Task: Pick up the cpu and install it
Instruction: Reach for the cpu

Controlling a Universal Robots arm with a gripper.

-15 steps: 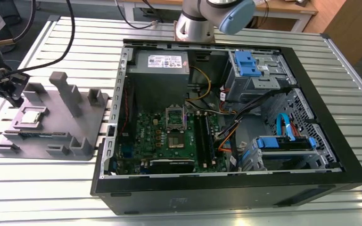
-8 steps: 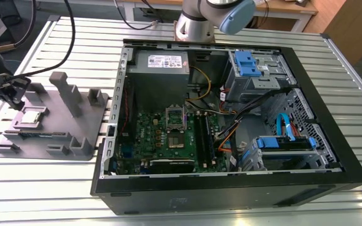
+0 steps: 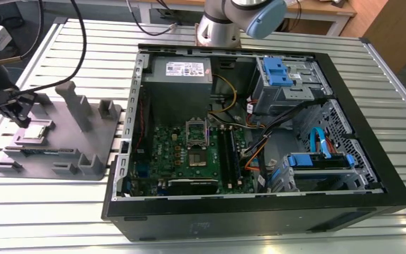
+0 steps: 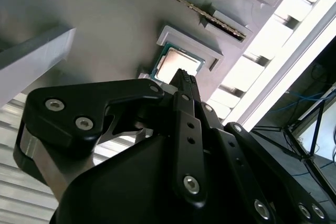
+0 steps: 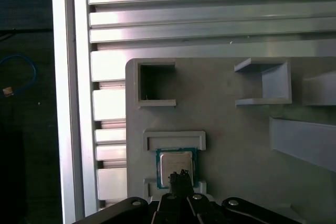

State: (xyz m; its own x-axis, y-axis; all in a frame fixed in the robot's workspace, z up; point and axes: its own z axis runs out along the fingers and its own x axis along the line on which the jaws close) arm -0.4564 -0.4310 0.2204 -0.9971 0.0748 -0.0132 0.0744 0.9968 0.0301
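Observation:
The cpu [image 3: 34, 132] is a small square chip with a shiny metal top, lying flat in a recess of the grey plastic tray [image 3: 83, 151] at the exterior view's left. My gripper [image 3: 24, 121] hangs right over it, fingers pressed together into one narrow tip, nothing between them. Both wrist views show the cpu [image 4: 177, 65] [image 5: 176, 162] seated in its recess, with the gripper [image 4: 184, 80] [image 5: 181, 176] tip just above its near edge. Whether the tip touches the chip is unclear. The motherboard's socket [image 3: 196, 132] lies open inside the computer case [image 3: 259, 211].
Upright grey posts [image 3: 74, 103] rise from the tray beside the gripper. The open case holds a power supply [image 3: 178, 71], drive cages with blue clips [image 3: 277, 71] and loose cables [image 3: 274, 124]. The slatted metal table [image 3: 40, 211] runs around both.

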